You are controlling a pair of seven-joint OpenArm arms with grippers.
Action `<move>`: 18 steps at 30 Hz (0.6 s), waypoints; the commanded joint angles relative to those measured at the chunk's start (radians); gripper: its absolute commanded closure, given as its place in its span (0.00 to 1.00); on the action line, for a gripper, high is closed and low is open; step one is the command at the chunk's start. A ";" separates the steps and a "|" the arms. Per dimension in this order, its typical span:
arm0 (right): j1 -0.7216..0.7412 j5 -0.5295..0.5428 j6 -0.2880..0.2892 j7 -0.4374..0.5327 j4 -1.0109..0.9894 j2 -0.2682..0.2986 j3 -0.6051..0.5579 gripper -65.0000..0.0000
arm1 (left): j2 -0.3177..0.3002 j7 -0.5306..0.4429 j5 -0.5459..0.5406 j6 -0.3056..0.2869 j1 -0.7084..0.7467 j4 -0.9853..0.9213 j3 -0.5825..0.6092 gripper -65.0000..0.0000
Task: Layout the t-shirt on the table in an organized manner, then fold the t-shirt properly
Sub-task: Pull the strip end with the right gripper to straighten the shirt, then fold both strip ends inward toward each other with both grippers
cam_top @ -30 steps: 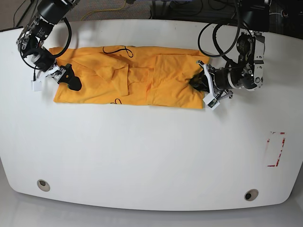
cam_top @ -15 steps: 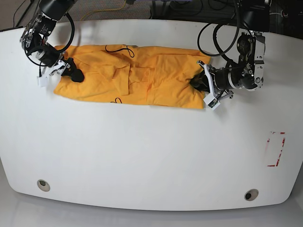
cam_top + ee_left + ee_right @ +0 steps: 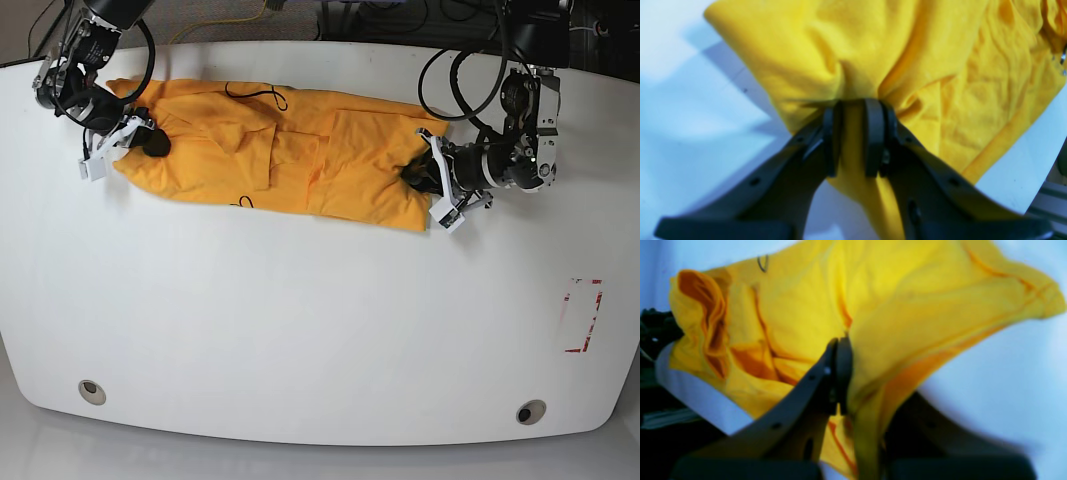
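The orange-yellow t-shirt [image 3: 280, 150] lies folded in a long band across the far side of the white table [image 3: 320, 330], tilted with its left end farther back. A thin black thread [image 3: 255, 97] lies near its far edge. My left gripper [image 3: 425, 178], on the base view's right, is shut on the shirt's right edge; in the left wrist view [image 3: 851, 140] cloth [image 3: 940, 66] is pinched between the pads. My right gripper [image 3: 140, 140], on the base view's left, is shut on the shirt's left end; in the right wrist view [image 3: 845, 373] cloth [image 3: 800, 306] bunches around it.
Two round grey grommet holes [image 3: 92, 391] [image 3: 530, 411] sit near the front edge. A red-outlined rectangle mark [image 3: 583, 316] is at the right. Black cables [image 3: 460, 80] loop behind the left arm at the far edge.
My right gripper has closed on the shirt's left end, and the shirt now lies slanted. The left gripper has stayed put, holding the right edge.
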 commanded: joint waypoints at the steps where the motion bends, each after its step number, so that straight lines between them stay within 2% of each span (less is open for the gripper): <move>1: -0.003 0.028 0.005 0.023 0.094 -0.003 0.001 0.96 | -0.011 0.058 0.068 0.011 0.001 -0.003 0.002 0.85; 5: -0.015 0.030 0.005 0.017 0.184 -0.013 -0.009 0.96 | -0.011 0.058 0.068 0.011 0.001 -0.003 0.002 0.85; 13: -0.014 0.023 0.005 0.008 0.303 -0.033 -0.128 0.96 | 0.012 0.058 0.068 0.011 0.001 -0.003 0.003 0.85; 18: -0.009 0.005 0.005 0.008 0.355 -0.079 -0.193 0.96 | 0.019 0.064 0.068 0.011 -0.012 -0.003 0.003 0.85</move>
